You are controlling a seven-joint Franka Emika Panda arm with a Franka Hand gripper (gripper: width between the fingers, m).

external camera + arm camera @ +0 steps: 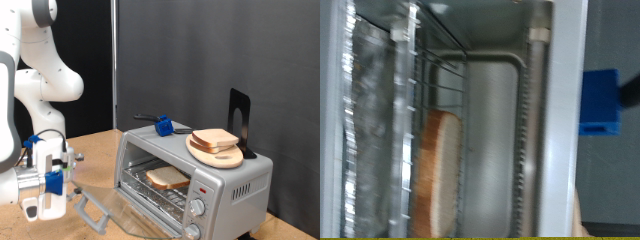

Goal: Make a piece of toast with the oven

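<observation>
Exterior and wrist views, near to far. Nearest the exterior camera, at its lower left, the gripper (pixel 48 195) hangs beside the lowered glass door (pixel 120 212) of the oven (pixel 195 175), well apart from the opening; nothing is seen between its fingers, and they stand wide apart. Behind the door, the piece of toast (pixel 167 178) lies flat on the wire rack (pixel 150 190) inside the cavity. On the oven's roof rest a round wooden plate (pixel 216 153) bearing two more slices, a blue object (pixel 162 126) and a black stand (pixel 240 120). Progress, as judged: bread loaded, door not yet shut, the two knobs (pixel 198 208) unattended. The wrist view alone shows the cavity interior, the toast (pixel 435 175) edge-on against the rack bars (pixel 445 70) and the blue object (pixel 599 100) outside; the fingers do not appear there.
</observation>
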